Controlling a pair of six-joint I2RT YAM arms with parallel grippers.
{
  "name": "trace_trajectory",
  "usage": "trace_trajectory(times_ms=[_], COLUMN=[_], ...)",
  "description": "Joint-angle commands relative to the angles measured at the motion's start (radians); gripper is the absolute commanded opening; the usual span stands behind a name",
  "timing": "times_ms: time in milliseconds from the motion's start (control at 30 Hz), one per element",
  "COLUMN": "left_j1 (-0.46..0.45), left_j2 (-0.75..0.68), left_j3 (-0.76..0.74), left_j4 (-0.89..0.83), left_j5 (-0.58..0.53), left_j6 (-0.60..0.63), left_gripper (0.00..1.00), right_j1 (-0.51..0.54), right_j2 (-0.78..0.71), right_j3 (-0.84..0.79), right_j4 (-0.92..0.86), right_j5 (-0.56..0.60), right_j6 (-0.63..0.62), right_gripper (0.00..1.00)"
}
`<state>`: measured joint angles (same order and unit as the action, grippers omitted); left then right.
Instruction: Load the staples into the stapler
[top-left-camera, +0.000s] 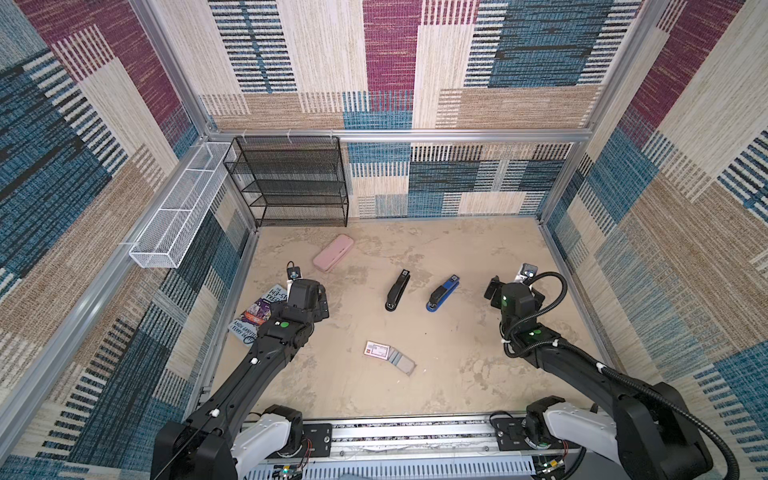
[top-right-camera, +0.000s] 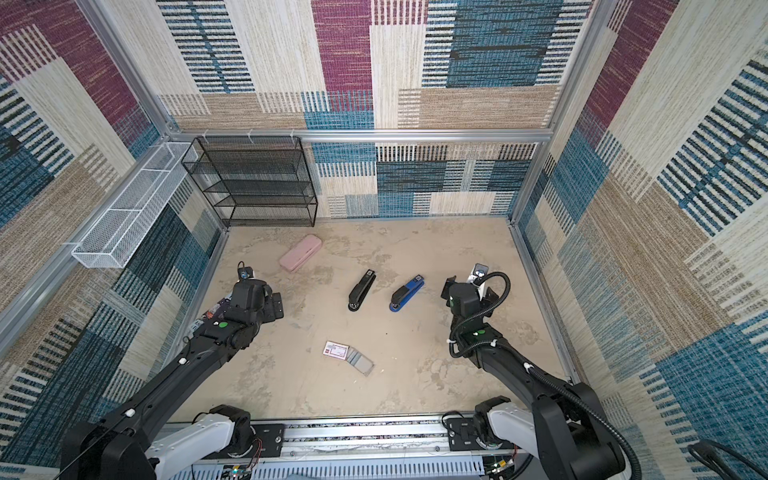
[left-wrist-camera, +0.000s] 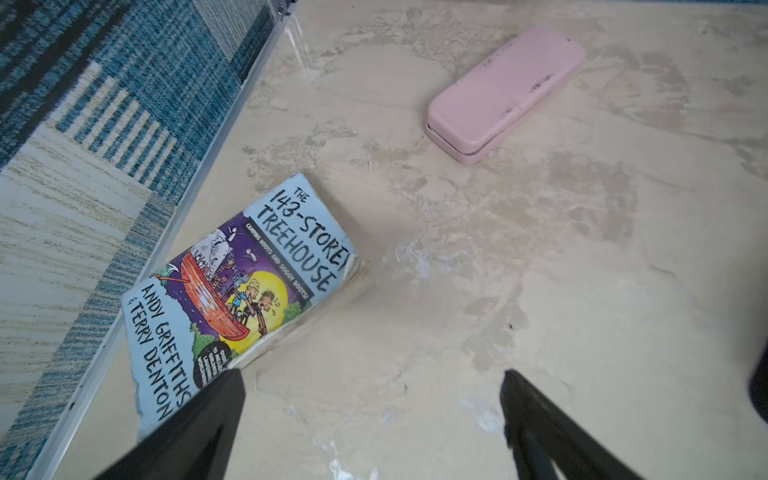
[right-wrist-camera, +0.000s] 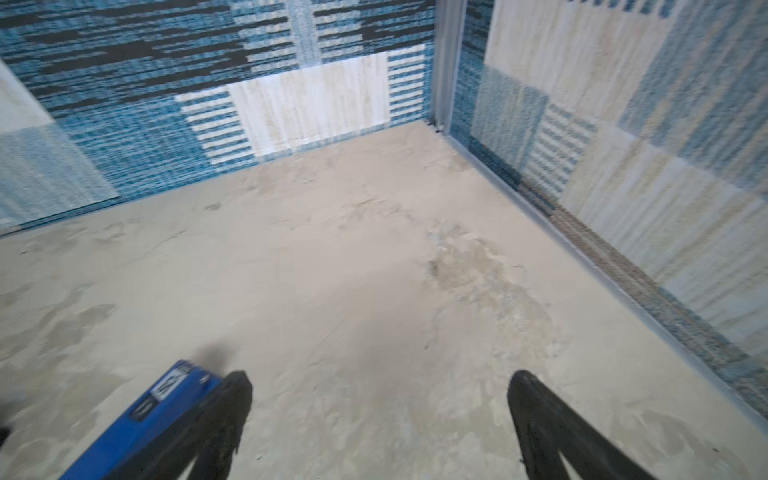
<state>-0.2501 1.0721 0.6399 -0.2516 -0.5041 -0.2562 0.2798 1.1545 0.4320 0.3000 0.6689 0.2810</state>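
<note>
The staples (top-left-camera: 401, 361) lie as thin grey strips fanned out beside their small white box with a red edge (top-left-camera: 378, 350) on the front middle of the floor, seen in both top views (top-right-camera: 360, 360). Farther back lie a black stapler (top-left-camera: 397, 289) and a blue stapler (top-left-camera: 444, 292), both closed. My left gripper (left-wrist-camera: 372, 374) hovers open over bare floor at the left, beside a book. My right gripper (right-wrist-camera: 380, 376) hovers open just right of the blue stapler (right-wrist-camera: 145, 419), whose end shows next to one finger. Neither gripper holds anything.
A pink oblong case (top-left-camera: 333, 252) lies at the back left. A paperback book (top-left-camera: 266, 311) rests against the left wall under my left arm. A black mesh shelf (top-left-camera: 291, 183) stands in the back left corner, and a white mesh basket (top-left-camera: 178, 208) hangs on the left wall.
</note>
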Motion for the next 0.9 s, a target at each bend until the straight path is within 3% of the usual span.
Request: trace_trajectory(times_ms=[0,133,267,333,433,567,633,700,733,767,800,867], left_j1=[0.046,0.109,0.136,0.145,0.150,0.169,0.169,0.175,0.184,0.200,0.197,0.199], left_j2=[0.032,0.126,0.257,0.322,0.403,0.405,0.495,0.431,0.455,0.477,0.464,0.463], left_j3=[-0.097,-0.143,-0.220,-0.264,-0.279,-0.295,-0.338,-0.264,-0.229,-0.246,-0.249,-0.241], left_j4=[0.346,0.520,0.845,1.049,1.165,1.138,1.368,1.103,1.085,1.149,1.132,1.119], left_j5=[-0.070,-0.015,0.019,0.040,0.112,0.231,0.272,0.257,0.234,0.250,0.214,0.214], left_j6=[0.175,0.170,0.233,0.245,0.279,0.274,0.331,0.285,0.273,0.273,0.256,0.254], left_gripper=[0.99,0.99,0.99,0.99,0.99,0.99,0.99,0.99,0.99,1.00,1.00,0.99], right_j1=[-0.052,-0.117,-0.133,-0.150,-0.187,-0.211,-0.213,-0.232,-0.232,-0.251,-0.271,-0.272], right_j2=[0.058,0.181,0.240,0.239,0.265,0.303,0.331,0.408,0.403,0.370,0.391,0.372], right_j3=[-0.019,-0.060,-0.138,-0.169,-0.232,-0.255,-0.265,-0.275,-0.257,-0.229,-0.244,-0.240], right_j4=[0.232,0.388,0.644,0.740,0.895,0.992,1.033,1.126,1.113,0.971,1.040,0.997], right_j5=[0.106,0.089,0.032,-0.031,-0.135,-0.360,-0.455,-0.481,-0.481,-0.523,-0.545,-0.541], right_j6=[-0.055,-0.085,-0.173,-0.208,-0.201,-0.270,-0.305,-0.298,-0.296,-0.275,-0.271,-0.264], right_gripper=[1.00,1.00,1.00,1.00,1.00,1.00,1.00,1.00,1.00,1.00,1.00,1.00])
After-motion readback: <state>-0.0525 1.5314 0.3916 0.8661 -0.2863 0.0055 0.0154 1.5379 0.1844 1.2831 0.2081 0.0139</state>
